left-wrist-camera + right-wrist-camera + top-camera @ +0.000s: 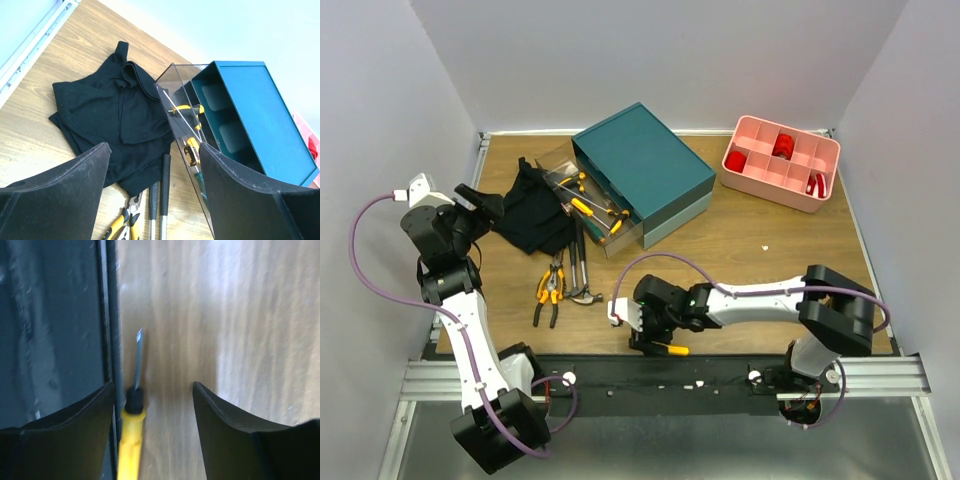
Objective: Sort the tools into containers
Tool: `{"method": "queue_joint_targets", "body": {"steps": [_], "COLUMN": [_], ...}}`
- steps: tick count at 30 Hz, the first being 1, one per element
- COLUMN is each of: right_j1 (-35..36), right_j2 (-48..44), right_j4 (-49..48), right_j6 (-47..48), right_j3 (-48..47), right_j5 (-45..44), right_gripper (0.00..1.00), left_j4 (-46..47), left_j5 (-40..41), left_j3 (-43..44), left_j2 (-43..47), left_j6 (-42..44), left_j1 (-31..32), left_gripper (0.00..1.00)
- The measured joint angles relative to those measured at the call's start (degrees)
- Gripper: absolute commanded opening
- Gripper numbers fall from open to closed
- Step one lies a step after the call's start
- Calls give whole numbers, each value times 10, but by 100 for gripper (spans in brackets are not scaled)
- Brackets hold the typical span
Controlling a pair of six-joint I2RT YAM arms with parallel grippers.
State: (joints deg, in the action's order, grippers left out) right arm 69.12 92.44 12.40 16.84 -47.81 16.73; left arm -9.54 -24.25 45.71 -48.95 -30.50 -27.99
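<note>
Looking down our right wrist, we see the right claw (152, 390) spread wide and pinching nothing. It straddles a yellow-handled steel-shafted screwdriver (131, 440), which lies on the wooden desk (240, 315) at its near edge, close against one finger. Our left claw (152, 150) is spread too, hanging above the crumpled black cloth (110, 120). Beside the cloth, the large dark teal drawer box (250, 110) has a clear drawer (167, 87) pulled out, with more yellow-handled screwdrivers (187, 109) inside. Orange-and-black pliers (550, 287) and two dark-handled hammers (582, 270) lie on the desk nearby.
</note>
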Motion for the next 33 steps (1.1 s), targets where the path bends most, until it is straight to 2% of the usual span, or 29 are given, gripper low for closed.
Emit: {"method": "queue_joint_targets", "body": {"steps": [4, 6, 7, 8, 15, 19, 22, 26, 30, 33], "right_j1": [7, 8, 8, 7, -11, -76, -142, -182, -189, -193], "right_j2": [32, 59, 72, 78, 63, 34, 25, 36, 81, 136], "right_j4": [-20, -26, -29, -28, 42, 101, 137, 133, 119, 101], "right_j6": [-20, -34, -42, -51, -47, -31, -30, -37, -38, -43], "right_j3": [-26, -54, -67, -75, -96, -179, -327, -497, -629, -675], "right_j5": [-37, -57, -68, -74, -90, -51, -21, -6, -4, -5], "right_gripper": [28, 15, 3, 1, 1, 1, 1, 1, 1, 1], "left_j4": [0, -1, -1, -1, 2, 6, 9, 11, 9, 0], "left_j5": [0, 0, 0, 0, 0, 0, 2, 1, 4, 7], "left_j3": [0, 0, 0, 0, 8, 17, 17, 17, 18, 22], "left_j2": [3, 2, 2, 2, -29, -59, -79, -105, -130, -156], "left_j6": [0, -2, -4, -5, -11, -13, -17, -23, -21, -14], "left_j1": [0, 0, 0, 0, 2, 14, 36, 65, 85, 111], "left_gripper": [82, 82, 82, 82, 82, 81, 81, 80, 80, 80]}}
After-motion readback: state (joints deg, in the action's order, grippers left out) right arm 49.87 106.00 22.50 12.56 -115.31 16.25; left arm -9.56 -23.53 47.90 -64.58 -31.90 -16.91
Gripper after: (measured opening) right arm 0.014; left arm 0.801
